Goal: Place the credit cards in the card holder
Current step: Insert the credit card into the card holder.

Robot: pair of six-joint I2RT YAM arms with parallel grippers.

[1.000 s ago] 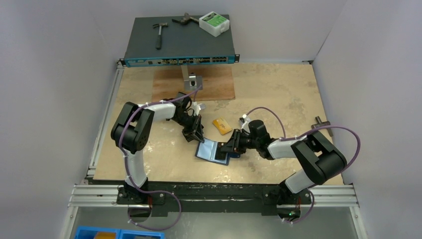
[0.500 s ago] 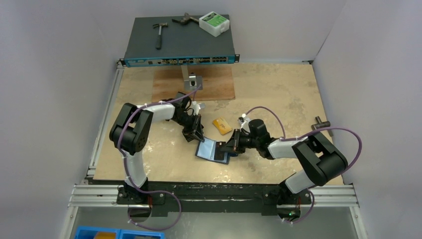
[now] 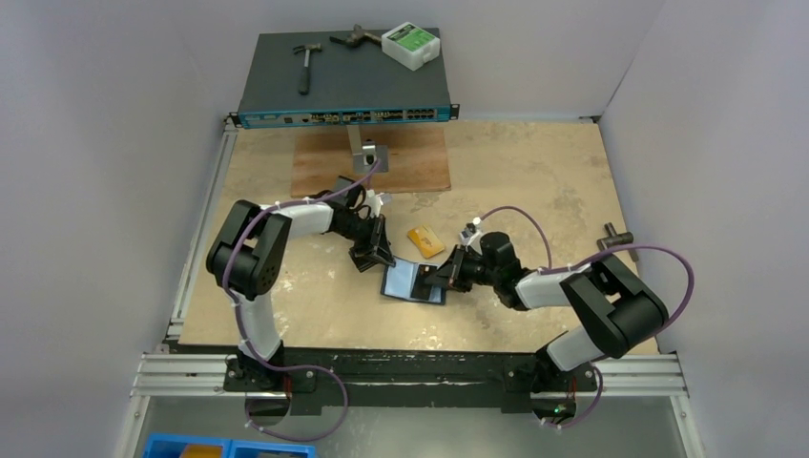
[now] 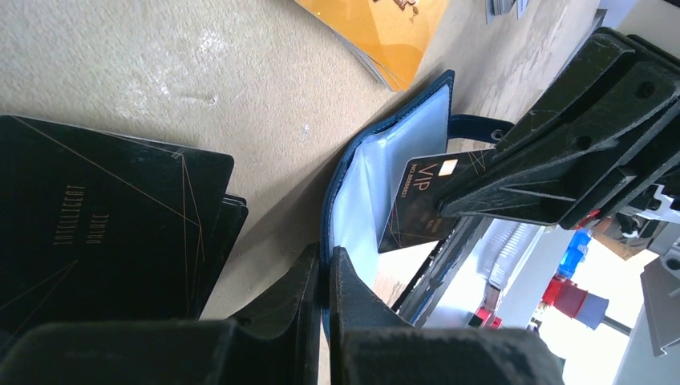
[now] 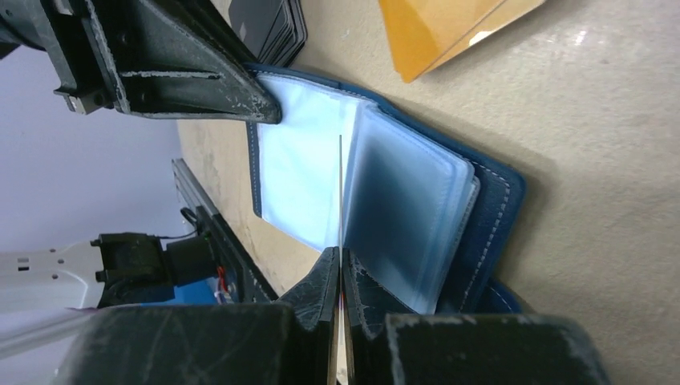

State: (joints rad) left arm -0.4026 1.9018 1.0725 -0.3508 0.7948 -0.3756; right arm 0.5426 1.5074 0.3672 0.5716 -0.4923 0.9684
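The navy card holder (image 3: 414, 283) lies open on the table, its pale blue sleeves showing in the right wrist view (image 5: 409, 208). My left gripper (image 3: 381, 258) is shut on the holder's left flap (image 4: 365, 180) and holds it raised. My right gripper (image 3: 445, 276) is shut on a black card (image 4: 425, 200), which shows edge-on (image 5: 340, 192) between the sleeves. A stack of black cards (image 4: 104, 233) lies beside the left gripper. Orange-gold cards (image 3: 425, 240) lie just beyond the holder. I cannot make out a silver-grey card.
A network switch (image 3: 343, 91) stands at the back with a hammer (image 3: 303, 65) and a white-green box (image 3: 410, 45) on it. A wooden board (image 3: 401, 162) carries a small metal block (image 3: 365, 153). A metal part (image 3: 615, 234) lies at the right edge.
The holder has shifted slightly away from the table's near edge. My right gripper has closed on the black card.
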